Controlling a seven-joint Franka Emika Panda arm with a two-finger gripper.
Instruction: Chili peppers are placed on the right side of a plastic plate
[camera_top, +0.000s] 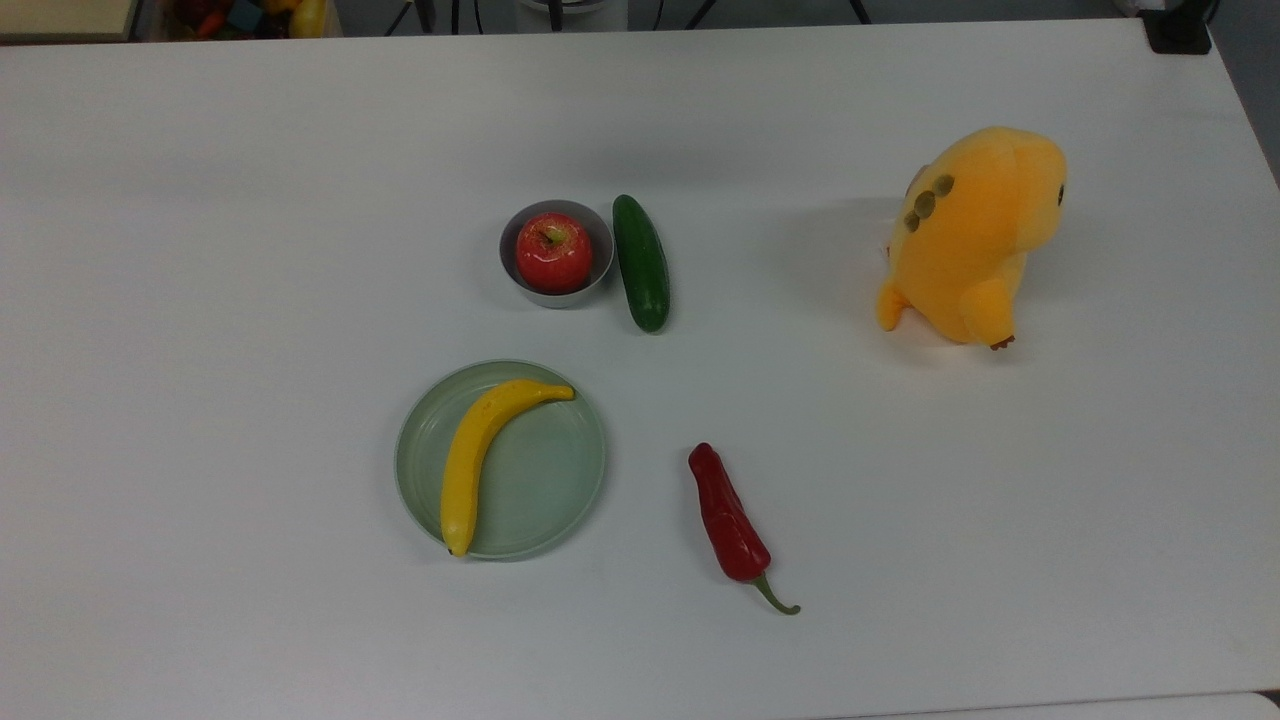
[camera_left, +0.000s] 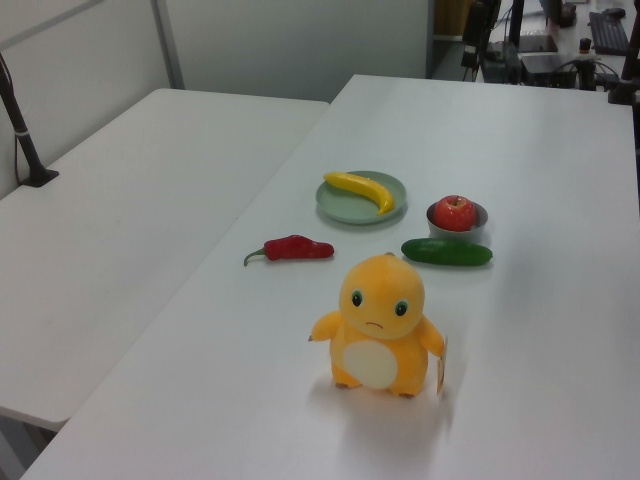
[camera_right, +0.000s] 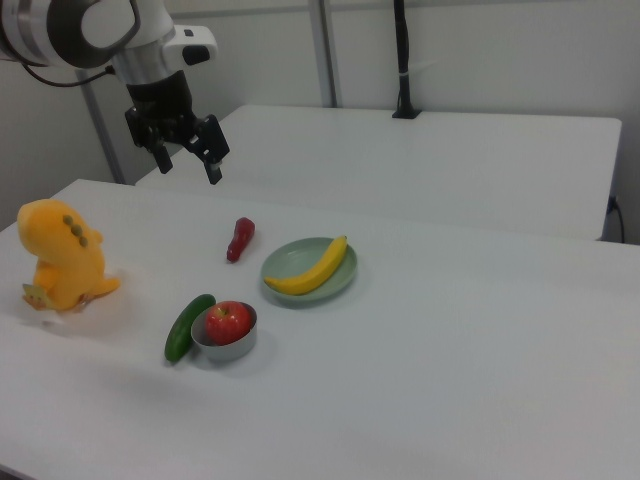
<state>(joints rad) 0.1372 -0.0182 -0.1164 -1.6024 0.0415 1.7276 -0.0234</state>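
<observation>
Gripper (camera_right: 187, 158) hovering, fingers spread, gripping nothing | chili pepper (camera_top: 729, 517) lying on table beside plastic plate (camera_top: 540, 490), apart, apparently awaiting pickup | banana (camera_top: 482, 450) occupying plate.

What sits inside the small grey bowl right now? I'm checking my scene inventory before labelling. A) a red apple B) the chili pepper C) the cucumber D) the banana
A: the red apple fills the grey bowl, while the banana lies on the pale green plate, the cucumber lies on the table beside the bowl, and the chili pepper lies on the table apart from the plate.
</observation>
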